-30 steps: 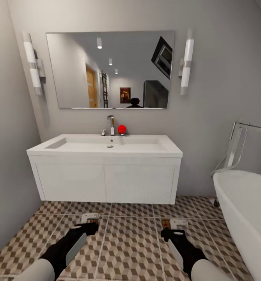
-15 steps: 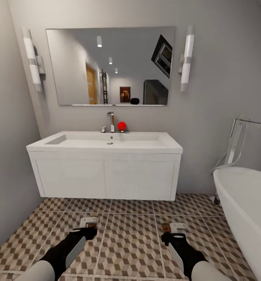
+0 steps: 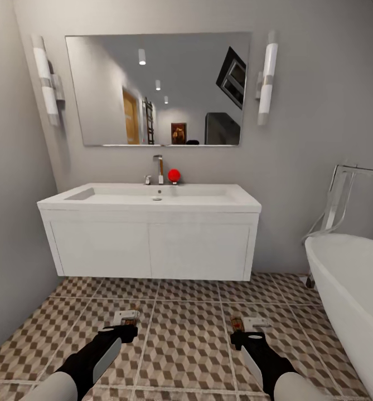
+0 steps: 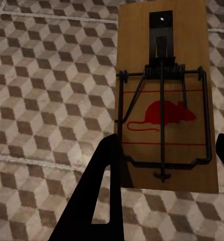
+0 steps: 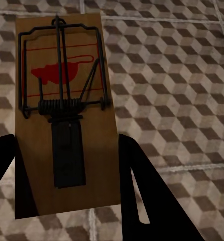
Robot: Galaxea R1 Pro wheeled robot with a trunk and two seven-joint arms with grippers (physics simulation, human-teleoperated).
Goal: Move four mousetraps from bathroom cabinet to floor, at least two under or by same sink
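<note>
Lowered since before: both grippers, left (image 3: 126, 327) and right (image 3: 243, 333), each pinching a mousetrap (image 4: 164, 95) lengthwise between fingers, near floor (image 3: 186, 345).

floor: cube-pattern tiles (image 3: 186, 345), pale grout
on it: bathtub (image 3: 348, 301) at robot's right, by wall

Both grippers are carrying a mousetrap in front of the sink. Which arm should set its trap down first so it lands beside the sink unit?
Roughly even. The left gripper and right gripper each hold a mousetrap low over the tiled floor, short of the sink unit. Slight preference: left, its trap looks a touch nearer the unit.
</note>
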